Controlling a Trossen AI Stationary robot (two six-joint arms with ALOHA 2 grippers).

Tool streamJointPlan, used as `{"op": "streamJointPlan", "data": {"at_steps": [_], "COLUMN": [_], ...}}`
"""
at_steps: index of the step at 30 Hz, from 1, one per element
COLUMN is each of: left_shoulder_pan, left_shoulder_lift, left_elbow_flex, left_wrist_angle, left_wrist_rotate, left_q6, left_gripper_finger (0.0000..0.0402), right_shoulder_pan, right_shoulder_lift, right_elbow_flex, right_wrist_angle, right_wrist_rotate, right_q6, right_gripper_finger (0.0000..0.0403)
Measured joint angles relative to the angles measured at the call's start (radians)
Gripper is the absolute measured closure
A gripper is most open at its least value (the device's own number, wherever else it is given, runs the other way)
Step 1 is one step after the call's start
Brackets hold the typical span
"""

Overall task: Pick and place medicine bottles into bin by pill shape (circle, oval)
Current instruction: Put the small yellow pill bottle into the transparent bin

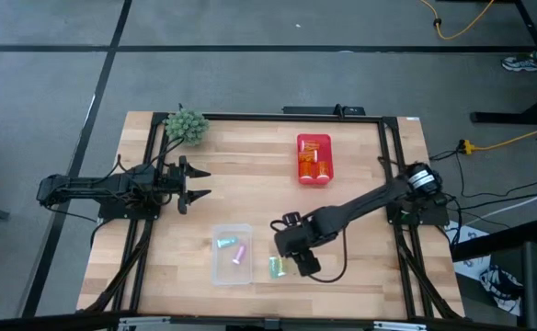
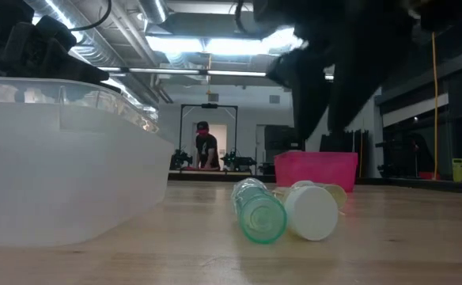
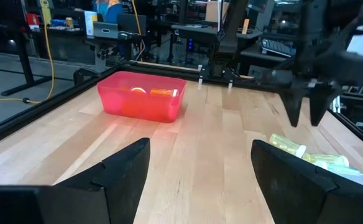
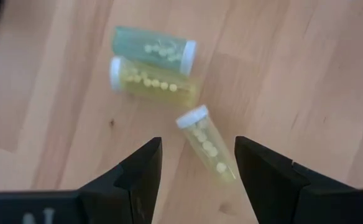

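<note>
Right hand (image 4: 197, 163) hovers open above three loose bottles (image 4: 154, 65).

Pale matt wood table (image 1: 360, 248), translucent glossy plastic medicine bottles (image 4: 153, 65), frosted clear plastic bin (image 1: 219, 267), glossy red plastic bin (image 3: 116, 99)

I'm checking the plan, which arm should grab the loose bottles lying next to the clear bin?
Probably the right: its open hand hovers above the three loose bottles. The left hand waits away from them.
</note>
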Motion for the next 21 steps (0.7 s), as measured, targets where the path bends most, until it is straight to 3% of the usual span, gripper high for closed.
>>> {"op": "streamJointPlan", "data": {"at_steps": [12, 21], "left_shoulder_pan": [0.000, 0.000], "left_shoulder_lift": [0.000, 0.000], "left_elbow_flex": [0.000, 0.000], "left_wrist_angle": [0.000, 0.000], "left_wrist_rotate": [0.000, 0.000], "left_q6": [0.000, 0.000], "left_gripper_finger": [0.0129, 0.0129], "right_shoulder_pan": [-0.040, -0.070], "right_shoulder_lift": [0.035, 0.037], "right_elbow_flex": [-0.064, -0.163], "right_wrist_angle": [0.034, 0.105], "right_wrist_rotate": [-0.060, 0.001], "right_q6": [-0.053, -0.051], "right_gripper_finger": [0.0199, 0.0199]}}
